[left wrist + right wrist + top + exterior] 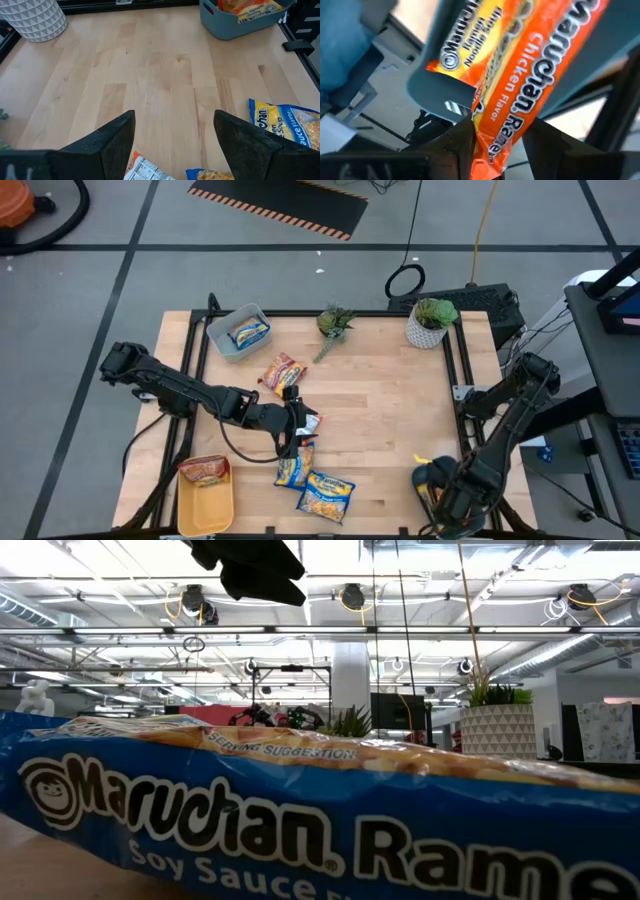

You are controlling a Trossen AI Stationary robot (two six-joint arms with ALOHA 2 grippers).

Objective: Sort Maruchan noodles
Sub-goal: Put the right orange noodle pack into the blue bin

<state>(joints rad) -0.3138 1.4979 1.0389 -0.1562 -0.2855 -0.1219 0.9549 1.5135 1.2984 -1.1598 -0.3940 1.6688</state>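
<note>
Yellow bin (205, 505) at the near-left corner of the bench (390, 410), one red-and-yellow packet (204, 470) lying in it. Grey bin (238, 331) at the far left, blue-and-yellow packet (248, 333) inside. Left arm stretched high across the bench from the left edge toward the middle; left hand (300, 423) over the loose pile, fingers (112, 142) spread apart, holding nothing, bare wood showing between them in the wrist view. Red-and-yellow loose packet (283, 371) just beyond that hand. White-and-red packet (309, 422) well below the fingertips, not touching them. Two blue soy sauce packets (292, 469) (327, 493) near the front edge, just beside each other, the second so near the low camera that it fills its frame. Small leafy plant (333, 323) at the far middle, potted plant in a white patterned pot (427, 322) further right along the far edge. Teal bin (435, 480) at the near-right corner, mostly covered by the right arm from above. Right hand (496, 135) above that bin, closed on an orange chicken flavor packet (520, 85), lower end of the packet pinched between the two fingers, the rest sticking out over the teal wall.
</note>
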